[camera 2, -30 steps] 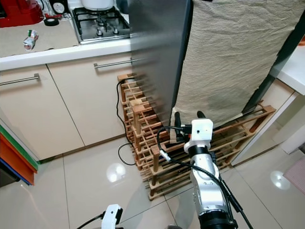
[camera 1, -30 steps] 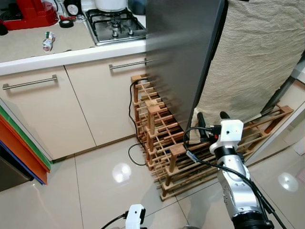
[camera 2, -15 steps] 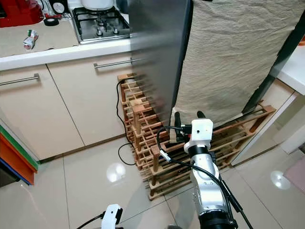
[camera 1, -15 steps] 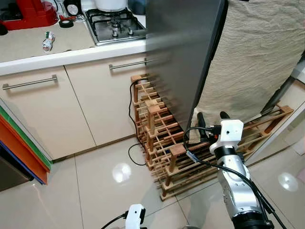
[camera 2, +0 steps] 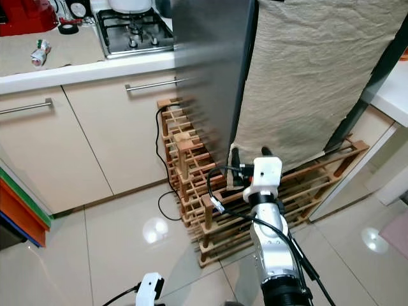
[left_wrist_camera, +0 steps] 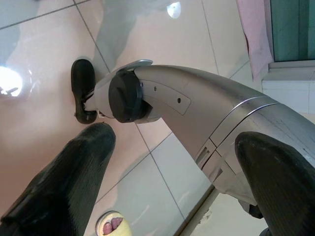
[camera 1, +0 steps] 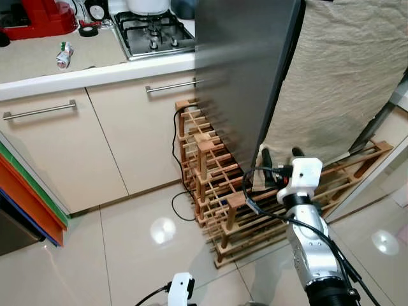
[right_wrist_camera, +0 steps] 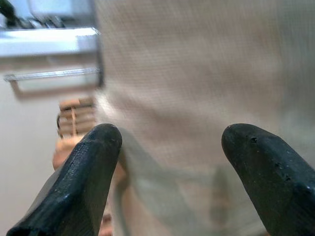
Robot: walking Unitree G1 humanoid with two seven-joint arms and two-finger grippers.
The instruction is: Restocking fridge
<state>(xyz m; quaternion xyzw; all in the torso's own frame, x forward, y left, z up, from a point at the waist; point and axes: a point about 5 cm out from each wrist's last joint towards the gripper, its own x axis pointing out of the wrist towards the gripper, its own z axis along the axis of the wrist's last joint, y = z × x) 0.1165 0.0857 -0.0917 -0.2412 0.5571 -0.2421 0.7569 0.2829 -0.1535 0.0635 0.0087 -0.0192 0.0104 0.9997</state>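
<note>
The fridge [camera 1: 245, 70] stands ahead as a tall dark grey panel, with a beige ribbed cloth [camera 1: 338, 76] hanging over the face to its right. My right gripper [camera 1: 281, 153] is raised low in front of the cloth's bottom edge, close to the fridge corner. It is open, and in the right wrist view its fingers [right_wrist_camera: 83, 172] frame the blurred cloth with nothing between them. My left gripper [left_wrist_camera: 172, 142] hangs idle well above the floor, open, facing my own silver leg [left_wrist_camera: 206, 113].
A wooden rack [camera 1: 217, 185] sits on the tiles at the fridge's foot, and a black cable [camera 1: 175, 146] runs down behind it. On the left are cream cupboards [camera 1: 76, 146], a counter with a hob [camera 1: 153, 32] and coloured boards [camera 1: 29, 197]. A toe in a yellow slipper [left_wrist_camera: 110, 226] is near my feet.
My right gripper has shifted slightly left, closer to the fridge corner. The left arm has not moved.
</note>
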